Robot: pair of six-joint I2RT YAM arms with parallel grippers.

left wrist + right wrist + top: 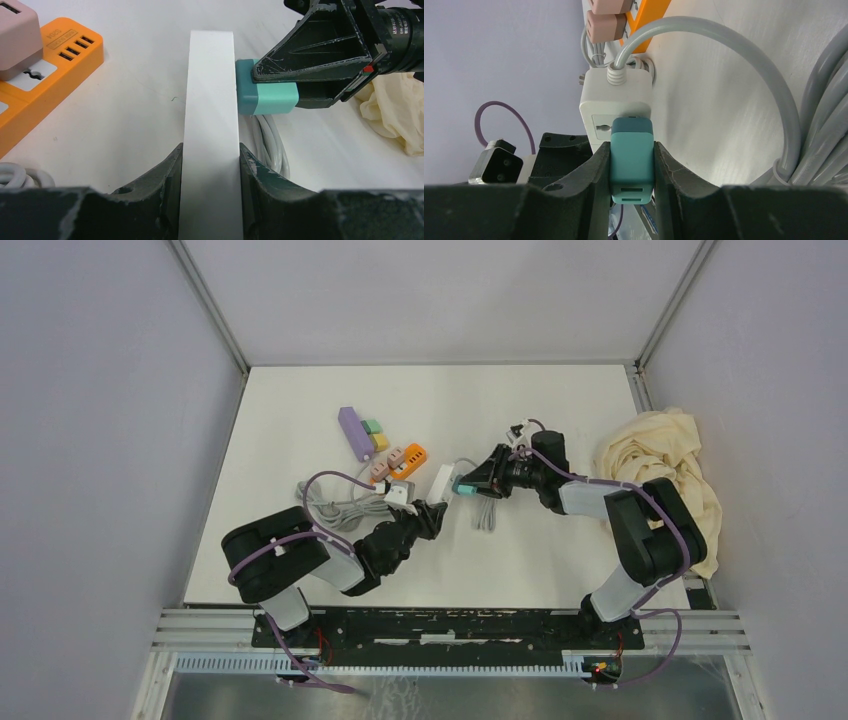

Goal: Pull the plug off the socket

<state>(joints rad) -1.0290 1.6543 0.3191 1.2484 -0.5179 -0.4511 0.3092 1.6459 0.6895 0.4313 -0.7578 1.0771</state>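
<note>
A white socket strip (441, 481) lies near the table's middle, also in the left wrist view (212, 100) and the right wrist view (616, 100). A teal plug (467, 488) sits in its side; it shows in the left wrist view (265, 94) and the right wrist view (632, 155). My left gripper (432, 510) is shut on the near end of the socket strip (212, 165). My right gripper (478, 485) is shut on the teal plug, one finger on each side (632, 170). The plug still touches the strip.
An orange power strip (405, 458) with pink adapters (382, 468), a purple block (353, 432) and small green and yellow blocks (374, 434) lie at the left back. Grey cable coils (340, 505) lie beside the strip. A cream cloth (665, 465) is at the right edge.
</note>
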